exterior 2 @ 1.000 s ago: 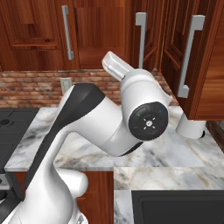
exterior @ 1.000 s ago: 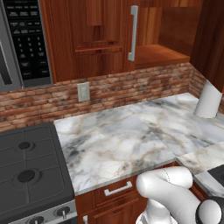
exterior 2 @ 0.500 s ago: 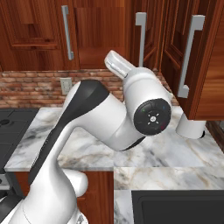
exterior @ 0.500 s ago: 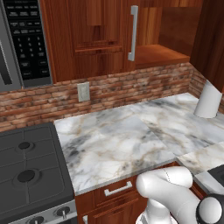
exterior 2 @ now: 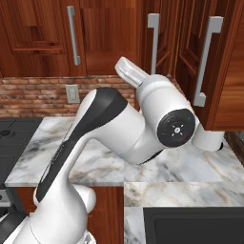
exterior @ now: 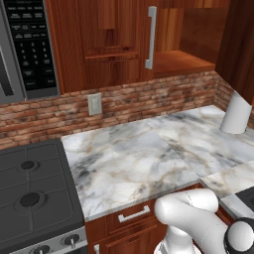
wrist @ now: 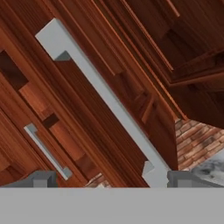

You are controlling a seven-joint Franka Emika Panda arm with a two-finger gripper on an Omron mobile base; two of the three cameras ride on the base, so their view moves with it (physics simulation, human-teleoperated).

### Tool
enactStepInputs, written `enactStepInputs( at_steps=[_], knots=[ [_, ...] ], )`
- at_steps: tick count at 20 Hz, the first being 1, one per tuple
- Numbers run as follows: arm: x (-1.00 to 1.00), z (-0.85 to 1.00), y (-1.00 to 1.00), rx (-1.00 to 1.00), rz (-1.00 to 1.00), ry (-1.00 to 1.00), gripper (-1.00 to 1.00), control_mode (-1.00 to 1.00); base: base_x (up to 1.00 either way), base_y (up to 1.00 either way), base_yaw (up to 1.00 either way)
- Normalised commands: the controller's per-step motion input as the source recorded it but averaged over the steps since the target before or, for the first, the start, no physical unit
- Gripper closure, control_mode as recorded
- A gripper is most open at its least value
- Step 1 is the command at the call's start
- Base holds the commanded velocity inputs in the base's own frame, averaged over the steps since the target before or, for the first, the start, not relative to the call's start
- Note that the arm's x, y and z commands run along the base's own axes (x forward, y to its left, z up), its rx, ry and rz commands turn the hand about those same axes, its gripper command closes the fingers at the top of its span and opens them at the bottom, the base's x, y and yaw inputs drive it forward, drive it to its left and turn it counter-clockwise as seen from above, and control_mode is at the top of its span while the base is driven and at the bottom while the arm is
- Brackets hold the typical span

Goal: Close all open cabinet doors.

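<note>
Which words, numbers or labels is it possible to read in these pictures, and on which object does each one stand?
Only the microwave's keypad digits can be read.
Microwave control panel: rows of small white button markings; the keypad digits 1–9 can be read, the word labels are too small and blurred to read.
Cabinet doors, wall outlet, white cylinder: no text visible.

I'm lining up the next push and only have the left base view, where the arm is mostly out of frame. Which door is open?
Observer: In the right base view, an open cabinet door in the middle, just left of the corner, stands swung out towards the robot, its bar handle on its near face.
Operator: Is the gripper ready?
Observer: The gripper is open in the hand view, with nothing between its tips.
Operator: What does it face?
Observer: A long silver handle crosses the hand view diagonally, close ahead; no contact shows.
</note>
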Motion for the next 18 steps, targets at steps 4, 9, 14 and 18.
enactStepInputs(
  at_steps=[4,9,14,18],
  knots=[
    [0.0,0.0,0.0,0.0,0.08,-0.02,-1.0,-1.0,0.0,0.0,0.0],
    [0.0,0.0,0.0,0.0,0.07,-0.02,-1.0,-1.0,0.0,0.0,0.0],
    [0.09,0.0,-0.02,0.0,0.05,-0.01,-1.0,-1.0,0.0,0.0,0.0],
    [0.09,0.0,-0.03,0.0,0.02,0.0,-1.0,-1.0,0.0,0.0,0.0]
  ],
)
